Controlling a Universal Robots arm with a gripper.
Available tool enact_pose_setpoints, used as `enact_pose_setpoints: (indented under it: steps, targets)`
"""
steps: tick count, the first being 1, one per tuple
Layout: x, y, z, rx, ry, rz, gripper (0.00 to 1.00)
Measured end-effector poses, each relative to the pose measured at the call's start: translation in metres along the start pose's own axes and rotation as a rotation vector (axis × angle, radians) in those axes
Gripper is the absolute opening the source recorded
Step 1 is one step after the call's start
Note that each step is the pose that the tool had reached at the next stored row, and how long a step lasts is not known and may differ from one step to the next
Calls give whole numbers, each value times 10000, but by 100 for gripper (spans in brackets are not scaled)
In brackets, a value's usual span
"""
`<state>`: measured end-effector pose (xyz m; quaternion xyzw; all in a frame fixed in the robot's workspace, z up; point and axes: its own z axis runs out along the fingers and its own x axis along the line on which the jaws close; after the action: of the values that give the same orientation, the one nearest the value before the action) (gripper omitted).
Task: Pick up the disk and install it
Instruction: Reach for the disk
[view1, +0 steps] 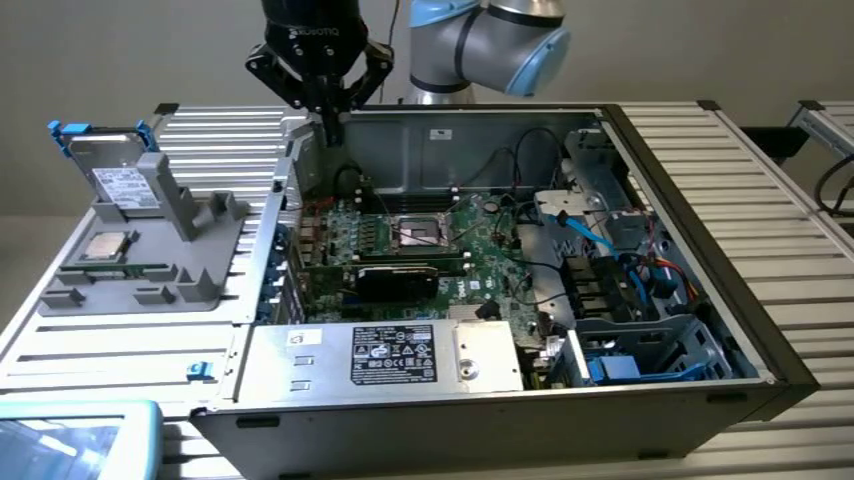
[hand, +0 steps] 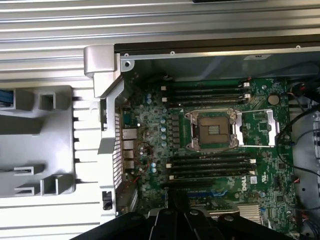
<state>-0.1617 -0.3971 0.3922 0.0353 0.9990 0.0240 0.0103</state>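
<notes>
Nearest the lens, one silver power box (view1: 400, 355) fronts the single open computer case (view1: 454, 150). One claw (view1: 328, 120), pressed together and empty, hangs over the case's back corner, above the motherboard (hand: 215, 165). One disk (view1: 118, 172) stands in the grey holder (view1: 200, 240) on the slatted surface (view1: 761, 180), at the exterior view's left, untouched. Picking and installing both remain.

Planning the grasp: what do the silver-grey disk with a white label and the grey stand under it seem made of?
Silver-grey disk: likely bare metal, dull sheen; blue bracket looks plastic. Grey stand: probably matte plastic, uniform colour, no glare.
</notes>
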Motion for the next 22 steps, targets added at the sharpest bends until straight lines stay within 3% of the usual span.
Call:
enact_pose_setpoints:
  steps: [7,14,22]
  targets:
    - [319,-4,-2,-1,-1,-7,11]
    - [644,45,1,0,11,-8,11]
    - [1009,100,-3,8,124,-4,11]
